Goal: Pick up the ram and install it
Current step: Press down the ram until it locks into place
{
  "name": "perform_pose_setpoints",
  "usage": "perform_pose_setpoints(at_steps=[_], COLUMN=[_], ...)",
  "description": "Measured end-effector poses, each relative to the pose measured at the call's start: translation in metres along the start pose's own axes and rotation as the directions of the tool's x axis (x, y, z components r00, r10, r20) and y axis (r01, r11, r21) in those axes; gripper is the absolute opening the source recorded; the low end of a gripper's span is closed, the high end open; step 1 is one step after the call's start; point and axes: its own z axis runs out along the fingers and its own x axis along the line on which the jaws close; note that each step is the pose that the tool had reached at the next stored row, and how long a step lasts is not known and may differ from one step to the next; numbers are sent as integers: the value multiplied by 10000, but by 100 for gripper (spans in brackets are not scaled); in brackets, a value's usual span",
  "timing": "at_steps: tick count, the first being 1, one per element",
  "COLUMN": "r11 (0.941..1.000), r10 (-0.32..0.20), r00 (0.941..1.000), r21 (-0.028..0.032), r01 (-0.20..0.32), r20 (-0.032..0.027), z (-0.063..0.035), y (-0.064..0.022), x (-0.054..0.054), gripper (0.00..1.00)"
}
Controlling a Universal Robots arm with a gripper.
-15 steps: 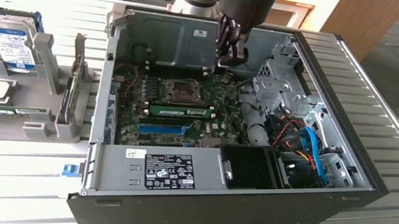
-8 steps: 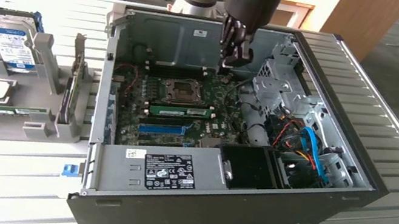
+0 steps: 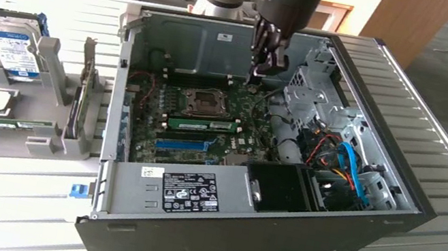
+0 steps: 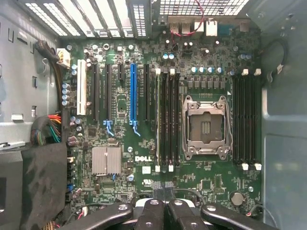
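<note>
Ram, long thin green circuit-board stick [image 3: 205, 124], stands edge-down at frame centre, socketed in green motherboard [image 3: 244, 141], seemingly installed; dark fingers [image 3: 264, 56] clenched, empty, above.

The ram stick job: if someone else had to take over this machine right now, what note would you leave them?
Claw: shut, holding nothing, hanging inside the open computer case above the motherboard.
Ram stick: stands in a motherboard slot beside the CPU socket.
Second green stick: lies in the grey rack outside the case, at the exterior view's left.
Done: the ram appears to be in its slot.
Left: it is unclear whether the stick is pressed fully home, so checking the end clips is probably worthwhile.
</note>
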Motion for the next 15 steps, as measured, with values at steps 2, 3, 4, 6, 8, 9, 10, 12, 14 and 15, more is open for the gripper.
perform_pose_setpoints(at_steps=[2, 3, 4, 6, 8, 9, 10, 12, 14, 15], r11=[10000, 10000, 10000, 10000, 10000, 10000, 10000, 10000, 10000, 10000], r10=[0, 1, 1, 0, 0, 0, 0, -1, 0, 0], r00=[10000, 10000, 10000, 10000, 10000, 10000, 10000, 10000, 10000, 10000], r21=[0, 0, 1, 0, 2, 1, 1, 1, 0, 0], r01=[0, -1, -1, 0, 0, 0, 0, 1, 0, 0], r20=[1, 1, 2, 1, 6, 3, 2, 2, 2, 2], z=[1, 1, 1, 1, 11, 18, 26, 45, 68, 80], y=[-1, -1, -1, -1, -1, -1, -2, -3, -3, -3], x=[0, 0, 0, 0, 0, 0, 0, 0, 0, 0], gripper=[11, 11, 11, 11, 11, 11, 11, 11, 11, 11])
